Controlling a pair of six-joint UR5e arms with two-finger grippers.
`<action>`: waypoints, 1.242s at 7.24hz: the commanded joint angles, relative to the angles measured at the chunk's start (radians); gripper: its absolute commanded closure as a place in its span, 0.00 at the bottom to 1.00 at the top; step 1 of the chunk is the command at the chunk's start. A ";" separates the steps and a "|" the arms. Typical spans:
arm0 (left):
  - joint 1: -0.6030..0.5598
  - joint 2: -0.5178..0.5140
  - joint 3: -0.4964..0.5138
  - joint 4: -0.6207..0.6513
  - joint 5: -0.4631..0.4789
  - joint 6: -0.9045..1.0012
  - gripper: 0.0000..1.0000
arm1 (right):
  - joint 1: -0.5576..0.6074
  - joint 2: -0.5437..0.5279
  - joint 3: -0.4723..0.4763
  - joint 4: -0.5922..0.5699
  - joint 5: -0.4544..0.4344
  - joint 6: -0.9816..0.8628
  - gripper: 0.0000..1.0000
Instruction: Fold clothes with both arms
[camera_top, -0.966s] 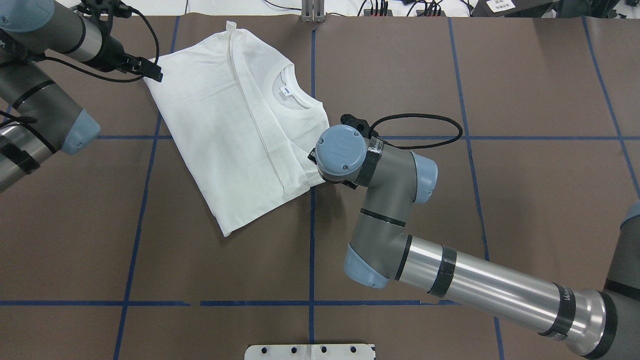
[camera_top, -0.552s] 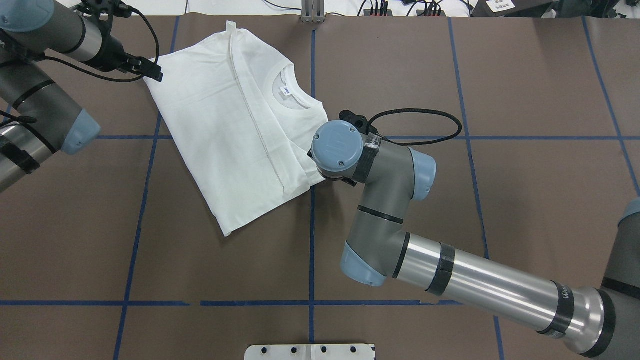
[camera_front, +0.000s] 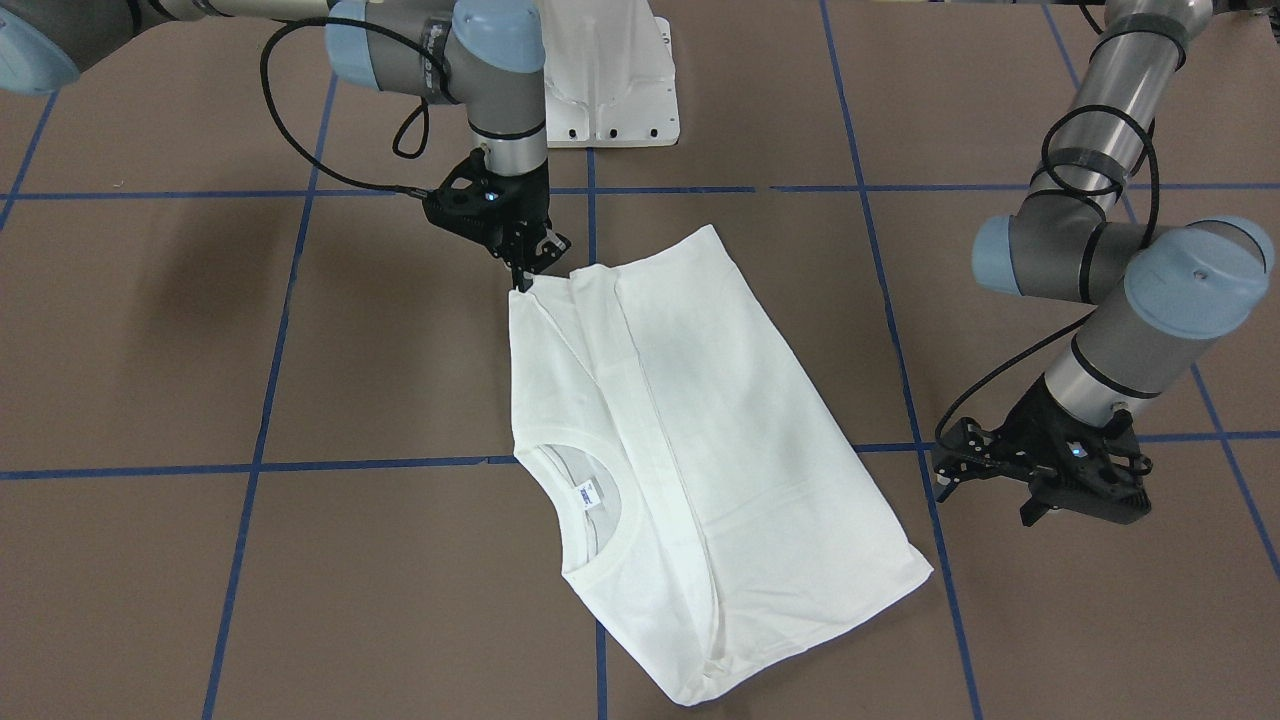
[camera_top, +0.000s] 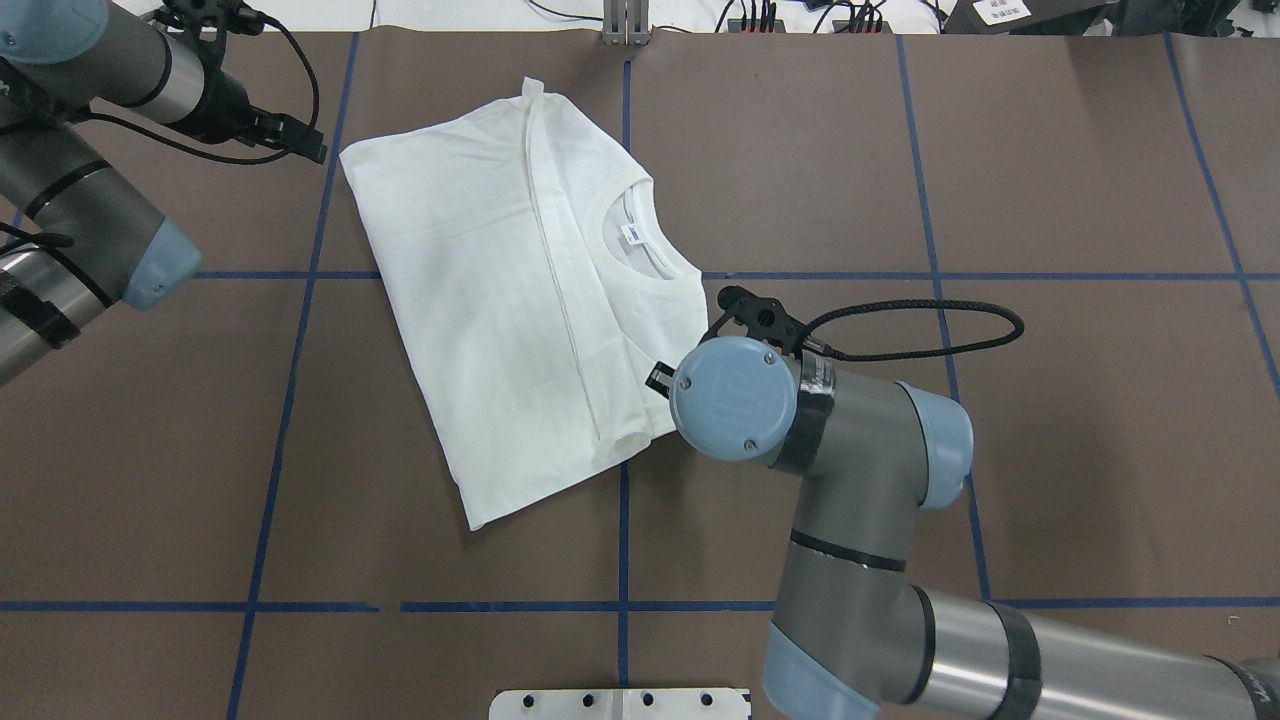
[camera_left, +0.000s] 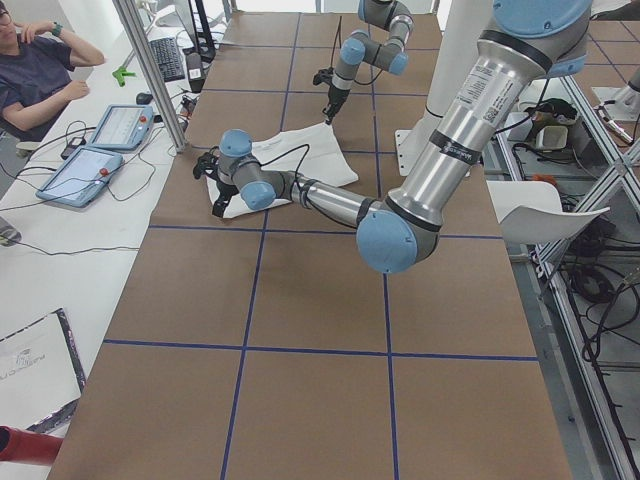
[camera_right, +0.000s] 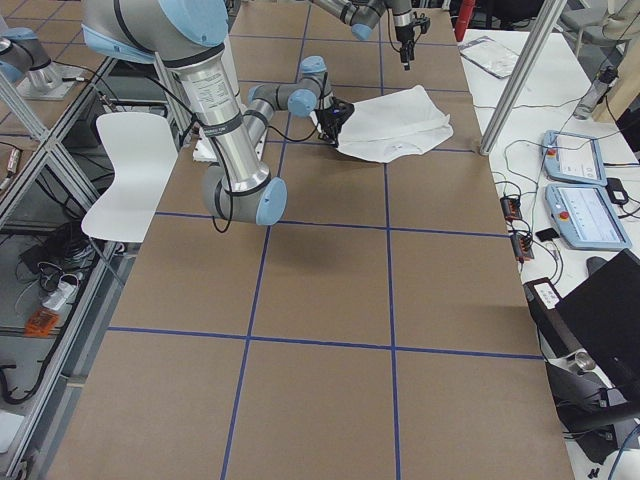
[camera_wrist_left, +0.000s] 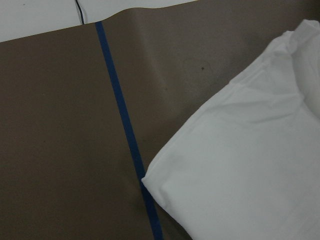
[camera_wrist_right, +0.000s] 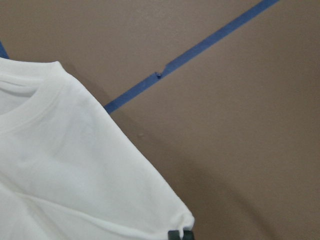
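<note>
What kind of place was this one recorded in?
Most likely a robotics lab workcell: a table gridded with blue tape, teach pendants on a side bench, a seated operator, and aluminium framing.

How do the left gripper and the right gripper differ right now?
The right gripper pinches a corner of the T-shirt; the left gripper holds nothing, apart from it. Both grippers point mostly down, slightly tilted. Both are black.
</note>
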 joint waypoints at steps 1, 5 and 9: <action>0.000 0.005 -0.003 -0.001 0.000 0.000 0.00 | -0.083 -0.022 0.080 -0.075 -0.047 0.037 1.00; 0.000 0.005 -0.008 -0.001 -0.002 0.000 0.00 | -0.086 -0.010 0.117 -0.174 -0.040 -0.034 0.00; 0.000 0.012 -0.011 0.003 -0.066 0.027 0.00 | 0.115 0.184 -0.107 -0.204 0.020 -0.326 0.00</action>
